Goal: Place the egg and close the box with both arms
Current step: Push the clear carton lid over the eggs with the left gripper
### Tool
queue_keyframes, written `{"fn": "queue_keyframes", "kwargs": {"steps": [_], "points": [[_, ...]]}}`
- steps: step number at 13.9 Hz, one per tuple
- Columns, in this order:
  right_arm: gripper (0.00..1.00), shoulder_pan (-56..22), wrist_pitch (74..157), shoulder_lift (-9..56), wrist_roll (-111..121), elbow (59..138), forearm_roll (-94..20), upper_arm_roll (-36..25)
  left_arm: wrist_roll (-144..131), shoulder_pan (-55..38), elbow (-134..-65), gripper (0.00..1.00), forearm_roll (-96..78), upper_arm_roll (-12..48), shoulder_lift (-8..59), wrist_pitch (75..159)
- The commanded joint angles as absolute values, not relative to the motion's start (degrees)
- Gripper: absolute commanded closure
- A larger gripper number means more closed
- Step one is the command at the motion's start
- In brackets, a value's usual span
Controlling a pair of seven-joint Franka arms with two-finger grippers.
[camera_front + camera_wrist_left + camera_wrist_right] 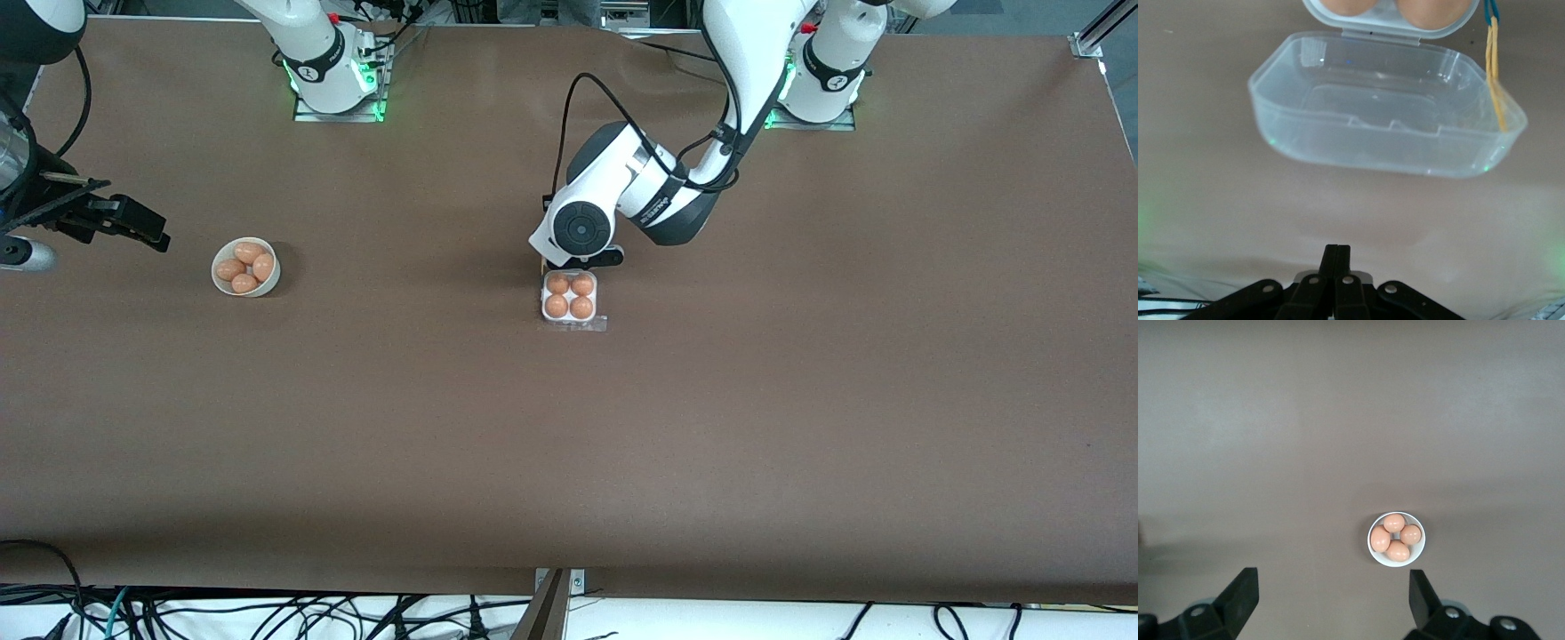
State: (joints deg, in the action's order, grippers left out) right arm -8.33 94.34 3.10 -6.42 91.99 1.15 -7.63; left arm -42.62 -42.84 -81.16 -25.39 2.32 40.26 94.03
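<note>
The box [569, 299] is a small clear four-cell carton in the middle of the table, with an orange-brown egg [557, 306] in each cell. I cannot tell one egg from another. Its clear lid [1385, 127] hangs open on the side toward the robots' bases, with two of the eggs [1431, 10] just past the hinge in the left wrist view. My left gripper [582, 260] is low over that lid's side of the box, shut and empty, its fingertips [1337, 257] short of the lid. My right gripper [142, 227] is open and empty, up above the table at the right arm's end.
A round white bowl [245, 268] with several more eggs stands toward the right arm's end; it shows in the right wrist view [1396, 539] too. A yellow band [1495, 73] hangs beside the lid. Black cables run along the table's near edge.
</note>
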Motion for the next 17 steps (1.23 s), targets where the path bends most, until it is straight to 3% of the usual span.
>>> {"fn": "queue_keyframes", "kwargs": {"steps": [1,17], "points": [[0.0,-7.6,93.2,3.0,-5.9,91.3,1.1,-6.6,-43.5,-43.7,-78.9,0.97,-26.6,1.3,41.4,94.6],[0.0,-8.2,93.4,3.9,-6.1,91.3,1.1,-6.5,-42.9,-43.0,-78.8,0.98,-26.0,-0.3,42.1,99.7]]}}
